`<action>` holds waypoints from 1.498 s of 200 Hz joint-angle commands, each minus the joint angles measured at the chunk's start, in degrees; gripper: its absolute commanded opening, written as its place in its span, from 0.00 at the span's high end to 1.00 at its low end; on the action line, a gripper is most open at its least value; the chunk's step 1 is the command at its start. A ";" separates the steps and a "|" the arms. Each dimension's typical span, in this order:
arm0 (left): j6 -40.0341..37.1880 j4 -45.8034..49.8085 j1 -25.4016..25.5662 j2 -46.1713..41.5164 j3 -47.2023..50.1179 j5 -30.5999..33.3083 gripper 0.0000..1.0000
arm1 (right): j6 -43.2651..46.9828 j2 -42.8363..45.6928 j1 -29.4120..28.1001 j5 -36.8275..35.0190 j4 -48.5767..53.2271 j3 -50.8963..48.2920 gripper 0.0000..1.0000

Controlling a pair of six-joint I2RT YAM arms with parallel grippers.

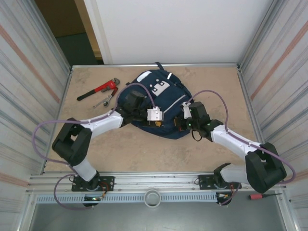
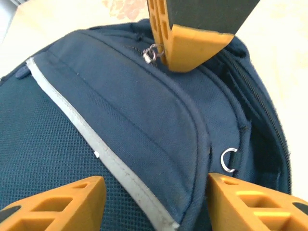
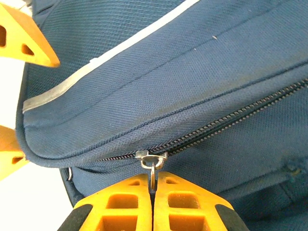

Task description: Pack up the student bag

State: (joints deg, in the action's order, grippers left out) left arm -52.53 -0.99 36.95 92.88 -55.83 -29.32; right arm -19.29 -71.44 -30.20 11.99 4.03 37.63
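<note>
Navy cloth, the student bag (image 1: 161, 102) lies in the middle of the tan table (image 1: 144, 154). The right hand (image 3: 152, 185) pinches its little zip ring (image 3: 152, 169) tight; the left hand (image 2: 154, 207) hangs open over the bag, holding nothing. A pull may slip off the ring or drag the loose bag. Metal walls (image 1: 29, 72) stand on either side.

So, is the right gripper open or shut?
Shut on the pull: in the right wrist view the right gripper has its jaws pressed together, with the metal zipper ring of the bag pinched between them.
</note>
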 commanded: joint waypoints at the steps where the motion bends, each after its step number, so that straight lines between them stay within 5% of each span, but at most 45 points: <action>1: 3.74 -3.23 3.14 -4.50 1.82 1.77 0.36 | -0.63 3.15 -2.59 2.12 0.45 2.60 1.00; 37: 2.32 -0.40 5.15 -1.83 -0.20 7.12 0.37 | 0.61 5.24 -4.51 3.88 -0.67 3.05 1.00; 68: 1.22 0.63 4.13 0.07 -1.61 7.73 0.55 | 1.56 7.48 -4.73 4.93 -1.51 1.00 1.00; 100: 0.77 0.95 1.60 0.07 -2.36 0.67 0.89 | 2.68 8.37 -2.77 1.51 2.14 -0.09 1.00; 133: 1.86 -0.33 -2.61 -1.75 -1.01 -10.00 0.96 | 0.69 6.04 6.28 -2.16 9.06 1.58 1.00; 158: 4.81 -5.50 -6.60 -3.05 2.03 -15.90 0.96 | -0.12 4.02 10.22 -3.64 10.76 3.28 1.00; 186: 4.95 -5.07 -8.36 -2.55 3.18 -10.57 0.92 | 0.93 2.92 8.52 -0.10 8.40 4.30 1.00; 216: 6.07 -2.27 -6.62 -4.65 3.67 -4.00 0.56 | 2.38 3.96 3.22 1.34 5.42 4.31 1.00; 241: 5.95 -0.02 -1.84 -8.47 4.11 0.88 0.42 | 0.63 5.05 0.99 4.36 1.48 3.68 1.00; 299: 3.72 5.08 2.88 -4.74 -0.96 7.47 0.42 | -0.05 6.79 -4.44 6.29 -1.70 4.52 1.00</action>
State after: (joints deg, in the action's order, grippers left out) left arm -47.37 0.03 39.92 85.91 -53.82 -25.67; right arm -18.87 -67.64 -32.99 15.44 6.74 40.29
